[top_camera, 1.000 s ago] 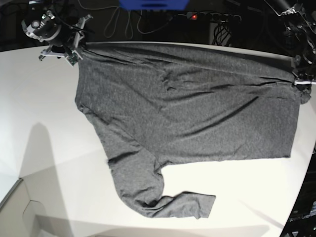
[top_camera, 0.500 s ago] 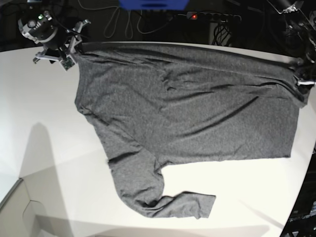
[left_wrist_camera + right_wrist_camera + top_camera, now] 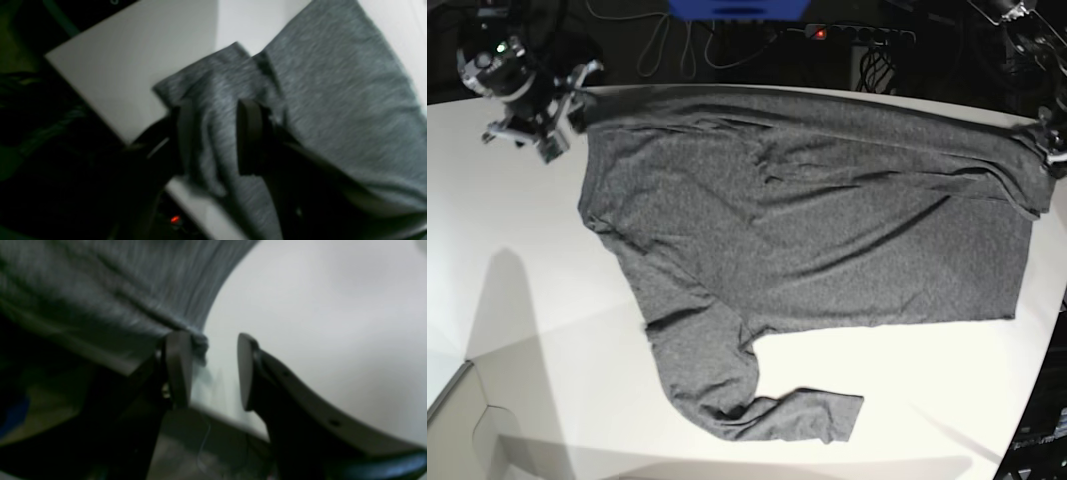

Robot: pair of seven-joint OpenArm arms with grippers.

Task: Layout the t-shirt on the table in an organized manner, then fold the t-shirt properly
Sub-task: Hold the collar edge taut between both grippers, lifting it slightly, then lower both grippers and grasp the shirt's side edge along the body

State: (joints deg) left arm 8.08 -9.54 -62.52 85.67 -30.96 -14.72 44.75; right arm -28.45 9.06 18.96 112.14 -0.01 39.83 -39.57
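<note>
- I see the t-shirt point(image 3: 807, 240) spread across the far half of the white tabletop point(image 3: 517, 300), body mostly flat with some creases, and one long sleeve bent round toward the near edge.
- My right gripper point(image 3: 208, 370) sits at the shirt's far corner on the base view's left. Its fingers point(image 3: 178, 366) are spread with the shirt's edge reaching into the gap.
- In the right wrist view the cloth edge shows at the inner side of one finger, partly between the two.
- My left gripper point(image 3: 217, 136) is at the opposite far corner, by the tabletop edge.
- Its fingers point(image 3: 248, 133) stand apart, with a loose fold of grey cloth lying between them, not pinched.
</note>
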